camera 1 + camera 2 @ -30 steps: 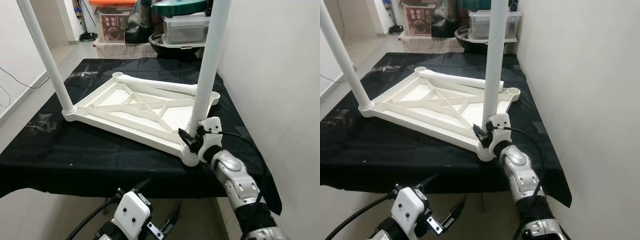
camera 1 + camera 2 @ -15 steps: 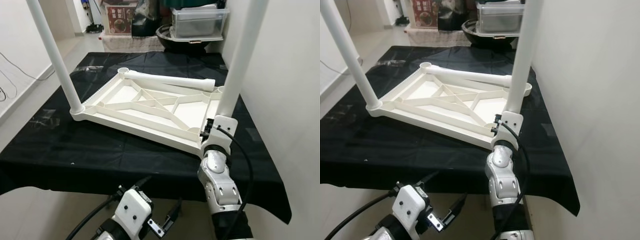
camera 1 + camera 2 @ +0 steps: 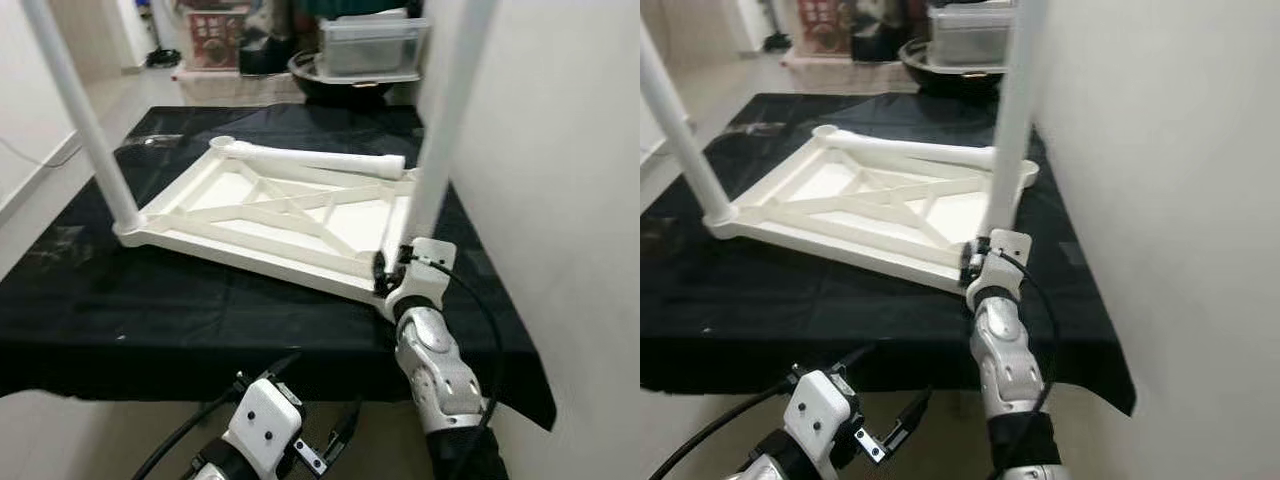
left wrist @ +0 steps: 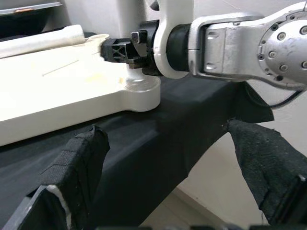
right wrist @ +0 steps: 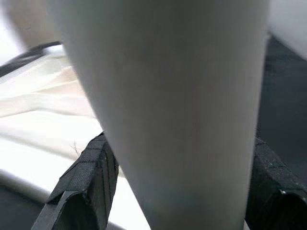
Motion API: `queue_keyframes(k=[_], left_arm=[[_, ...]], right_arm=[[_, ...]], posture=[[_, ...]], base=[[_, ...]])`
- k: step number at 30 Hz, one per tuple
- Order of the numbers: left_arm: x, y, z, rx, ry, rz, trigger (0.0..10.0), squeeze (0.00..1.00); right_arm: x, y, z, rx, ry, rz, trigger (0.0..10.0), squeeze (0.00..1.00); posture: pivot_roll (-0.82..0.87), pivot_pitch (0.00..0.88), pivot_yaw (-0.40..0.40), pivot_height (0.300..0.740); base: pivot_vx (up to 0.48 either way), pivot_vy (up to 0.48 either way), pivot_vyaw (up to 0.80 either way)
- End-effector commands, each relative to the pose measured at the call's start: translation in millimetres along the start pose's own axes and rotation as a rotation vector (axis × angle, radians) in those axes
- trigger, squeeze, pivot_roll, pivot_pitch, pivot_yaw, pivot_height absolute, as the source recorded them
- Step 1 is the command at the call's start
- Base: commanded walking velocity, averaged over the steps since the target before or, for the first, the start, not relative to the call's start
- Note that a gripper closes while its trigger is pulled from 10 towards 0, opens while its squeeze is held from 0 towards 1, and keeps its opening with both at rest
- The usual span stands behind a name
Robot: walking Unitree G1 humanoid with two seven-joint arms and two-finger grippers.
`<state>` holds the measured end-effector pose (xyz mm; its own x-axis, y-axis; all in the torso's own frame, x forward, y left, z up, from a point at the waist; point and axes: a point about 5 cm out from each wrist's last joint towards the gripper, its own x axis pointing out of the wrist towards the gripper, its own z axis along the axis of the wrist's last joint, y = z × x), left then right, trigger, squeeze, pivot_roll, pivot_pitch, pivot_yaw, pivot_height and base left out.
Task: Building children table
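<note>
Since earlier: right gripper [image 3: 388, 272] turned at the tabletop's corner, fingers pinching the leg [image 3: 436, 130] upright for seating. Left gripper [image 4: 168, 191] spread, idle below.

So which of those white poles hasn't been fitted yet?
On the black-draped table lies an upside-down white tabletop. Along its far edge lies the loose leg. Unlike the two upright legs, one gripped by the right tool, it lies flat.
</note>
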<state>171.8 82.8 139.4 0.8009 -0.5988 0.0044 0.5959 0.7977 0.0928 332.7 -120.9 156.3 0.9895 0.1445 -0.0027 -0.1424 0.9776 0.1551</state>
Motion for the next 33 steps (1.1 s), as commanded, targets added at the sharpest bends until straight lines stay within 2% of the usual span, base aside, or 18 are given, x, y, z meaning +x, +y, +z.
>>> queue_keyframes(k=[1,2,3,4,5,6,9,10,11,12,14,22,24,29,33], left_arm=[[-1.0,-0.7,-3.9,-0.005,0.017,-0.002,10.0,0.0],[-1.0,-0.7,-3.9,-0.005,0.017,-0.002,10.0,0.0],[-1.1,-0.8,-3.9,-0.004,0.018,-0.002,10.0,0.0],[-1.1,-0.8,-3.9,-0.004,0.018,-0.002,10.0,0.0],[-1.3,-0.9,-3.9,-0.003,0.018,-0.002,10.0,0.0],[-1.3,-0.9,-3.9,-0.003,0.018,-0.002,10.0,0.0],[-1.3,-1.4,-3.6,0.0,0.019,-0.005,10.0,0.0],[-1.3,-1.4,-3.6,0.0,0.019,-0.005,10.0,0.0],[-1.4,-1.6,-3.5,0.002,0.019,-0.005,10.0,0.0],[-1.4,-1.6,-3.5,0.002,0.019,-0.005,10.0,0.0],[-1.5,-2.0,-3.0,0.004,0.018,-0.003,10.0,0.0],[-1.9,-2.8,-2.8,0.004,0.018,-0.001,10.0,0.0],[-1.9,-3.4,-2.9,0.004,0.019,-0.003,10.0,0.0],[-1.9,-3.7,-3.1,0.004,0.019,-0.003,10.0,0.0],[-2.0,-4.0,-3.3,0.004,0.018,-0.002,10.0,0.0]], right_arm=[[-1.1,16.8,-8.1,0.012,0.053,0.217,10.0,0.0],[-1.1,16.8,-8.1,0.012,0.053,0.217,10.0,0.0],[-2.5,13.9,-7.9,-0.021,0.075,0.349,10.0,0.0],[-2.5,13.9,-7.9,-0.021,0.075,0.349,10.0,0.0],[-3.7,10.7,-6.8,-0.037,0.102,0.468,10.0,0.0],[-3.7,10.7,-6.8,-0.037,0.102,0.468,10.0,0.0],[1.2,4.8,4.6,-0.052,0.149,0.73,10.0,0.0],[1.2,4.8,4.6,-0.052,0.149,0.73,10.0,0.0],[1.0,5.6,7.0,-0.055,0.161,0.808,10.0,0.0],[1.0,5.6,7.0,-0.055,0.161,0.808,10.0,0.0],[0.1,6.9,7.9,-0.082,0.185,0.921,10.0,0.0],[9.0,13.7,18.0,-0.078,0.163,1.009,10.0,0.0],[9.0,19.3,17.1,-0.063,0.165,1.062,0.0,0.0],[10.8,22.1,15.6,-0.048,0.157,1.057,0.0,0.0],[12.3,21.6,13.0,-0.043,0.137,0.997,0.0,0.0]], posture=[[0.1,0.098,-0.027,0.74],[0.1,0.098,-0.027,0.74],[0.1,0.097,-0.026,0.74],[0.1,0.097,-0.026,0.74],[0.1,0.093,-0.027,0.74],[0.1,0.093,-0.027,0.74],[0.11,0.086,-0.028,0.74],[0.11,0.086,-0.028,0.74],[0.11,0.085,-0.028,0.74],[0.11,0.085,-0.028,0.74],[0.12,0.083,-0.033,0.74],[0.12,0.076,-0.036,0.74],[0.12,0.073,-0.037,0.74],[0.12,0.069,-0.038,0.74],[0.12,0.065,-0.039,0.74]], base=[[0.0,0.0,0.0],[0.0,0.0,0.0],[0.0,0.0,0.0],[0.0,0.0,0.0],[0.0,0.0,0.0],[0.0,0.0,0.0],[0.0,0.0,0.0],[0.0,0.0,0.0],[0.0,0.0,0.0],[0.0,0.0,0.0],[0.0,0.0,0.0],[0.0,0.0,0.0],[0.0,0.0,0.0],[0.0,0.0,0.0],[0.0,0.0,0.0]])
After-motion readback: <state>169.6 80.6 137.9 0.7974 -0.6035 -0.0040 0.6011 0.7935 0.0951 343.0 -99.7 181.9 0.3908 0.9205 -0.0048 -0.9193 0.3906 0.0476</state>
